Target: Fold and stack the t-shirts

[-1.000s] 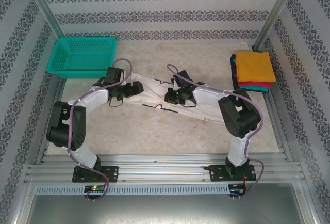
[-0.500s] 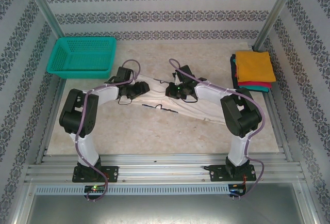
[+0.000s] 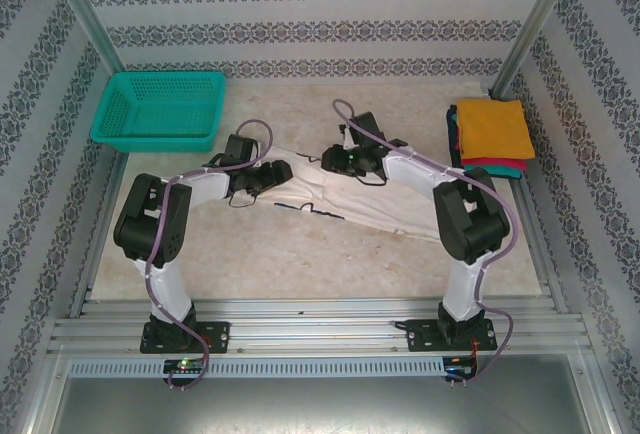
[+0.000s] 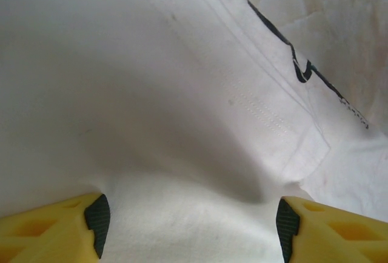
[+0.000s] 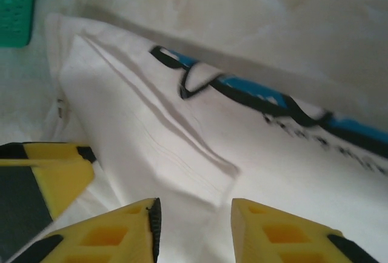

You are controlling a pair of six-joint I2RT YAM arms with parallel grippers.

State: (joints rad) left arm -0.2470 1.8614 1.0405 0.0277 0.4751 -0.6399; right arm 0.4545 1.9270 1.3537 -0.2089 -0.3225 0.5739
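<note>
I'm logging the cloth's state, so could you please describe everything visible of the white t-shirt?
The white t-shirt is thin, soft-looking cloth. It lies crumpled and partly folded across the middle of the table, running from far left to near right. A blue and black print peeks out from under a fold, and a stitched hem shows. The left tool and right tool hover open over its left part, with cloth beneath their jaws.

Surface [image 3: 300, 254] as I see it from overhead, pale and marbled, carrying three items. Far left: a teal mesh basket [image 3: 150, 137]. Centre: a white shirt [image 3: 370, 204], lying crumpled from just beside the basket down toward the right, with dark print along its near fold. Far right: a stack [image 3: 493, 126] of folded shirts, orange on top, red and teal edges showing beneath.
</note>
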